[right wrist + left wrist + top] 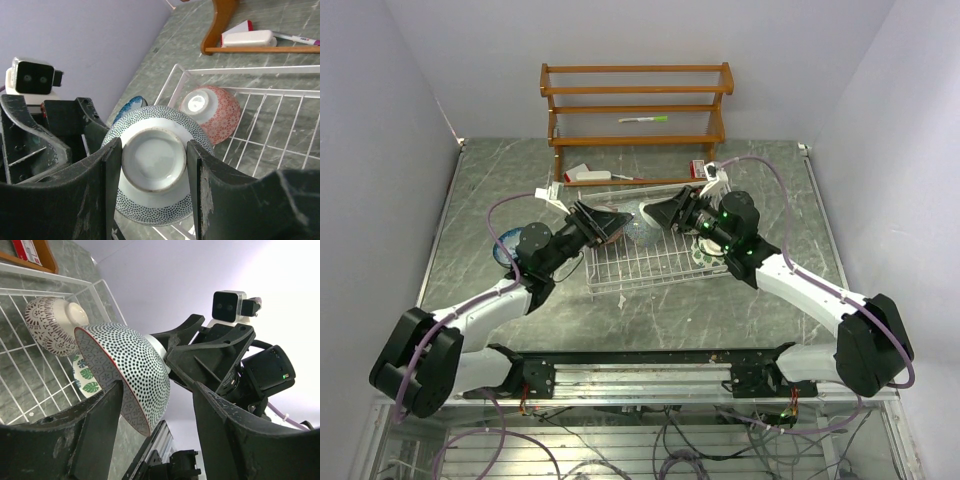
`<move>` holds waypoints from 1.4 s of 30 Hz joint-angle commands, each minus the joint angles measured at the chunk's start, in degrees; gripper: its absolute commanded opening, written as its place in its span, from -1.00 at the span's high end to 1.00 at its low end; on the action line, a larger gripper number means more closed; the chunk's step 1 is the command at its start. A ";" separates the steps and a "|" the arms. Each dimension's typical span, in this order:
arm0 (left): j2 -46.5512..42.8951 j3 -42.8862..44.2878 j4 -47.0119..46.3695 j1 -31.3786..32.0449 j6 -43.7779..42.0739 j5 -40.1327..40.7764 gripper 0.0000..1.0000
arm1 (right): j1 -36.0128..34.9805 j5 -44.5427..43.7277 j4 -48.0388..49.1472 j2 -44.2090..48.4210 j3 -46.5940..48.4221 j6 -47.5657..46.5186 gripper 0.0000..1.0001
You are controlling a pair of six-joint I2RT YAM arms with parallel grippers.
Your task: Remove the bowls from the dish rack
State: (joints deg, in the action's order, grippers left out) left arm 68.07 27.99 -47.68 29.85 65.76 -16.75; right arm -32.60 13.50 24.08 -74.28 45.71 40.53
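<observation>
You are looking down on a grey-green marbled table (770, 180) closed in by pale lilac walls, with a brown wooden shelf (635, 92) at the top centre and a green pen (643, 119) on its middle tier. The white wire dish rack (650, 272) sits mid-frame. Over its upper half your left gripper (612, 226) and right gripper (658, 213) meet nose to nose around a dotted bowl (642, 233). A blue bowl (506, 246) rests on the table at the left, outside the rack, and a green-leaf bowl (705, 252) lies at the rack's right end, under your right arm.

In your left wrist view, the dotted bowl stands on edge at the centre. Its rim dips between your spread fingers (100, 425): the left one touches the bowl wall and the right one stands clear. At upper left, a brown patterned bowl (50, 325) lies on its side on the rack wires.

In your right wrist view, the dotted bowl's white foot ring faces you at lower centre. Your right fingers (197, 200) are pressed against both sides of it, pinching the bowl. A pink patterned bowl sits upside down in the rack's corner, just beyond.
</observation>
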 commanded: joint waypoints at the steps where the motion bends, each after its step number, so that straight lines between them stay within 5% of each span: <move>1: 1.33 -0.55 -7.19 0.61 1.47 -0.87 -0.35 | 0.17 2.47 6.59 0.20 -0.38 2.69 1.00; 8: 4.12 -0.65 -13.60 1.15 4.77 -1.29 -0.19 | 0.17 3.35 9.29 -0.85 -0.63 4.39 1.00; 23: 11.60 -0.31 -26.38 1.79 10.31 -3.72 0.84 | 0.17 3.86 10.59 -1.18 -1.68 4.85 1.00; 31: 15.12 0.40 -30.75 1.88 12.40 -5.69 0.85 | 0.26 1.32 7.83 0.53 -2.25 2.89 1.00; 37: 9.61 3.40 -16.17 1.83 5.81 -5.69 0.86 | 0.34 -3.96 2.40 4.17 -2.80 -0.89 0.73; 42: -0.88 10.26 15.10 1.84 -7.83 0.18 0.85 | 0.34 -9.74 -2.20 7.60 -3.67 -4.21 0.58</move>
State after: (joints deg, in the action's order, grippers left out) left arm 75.44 30.89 -51.68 31.35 70.04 -20.71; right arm -32.40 9.61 25.87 -69.45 43.13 40.21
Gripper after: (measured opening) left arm 0.115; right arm 0.196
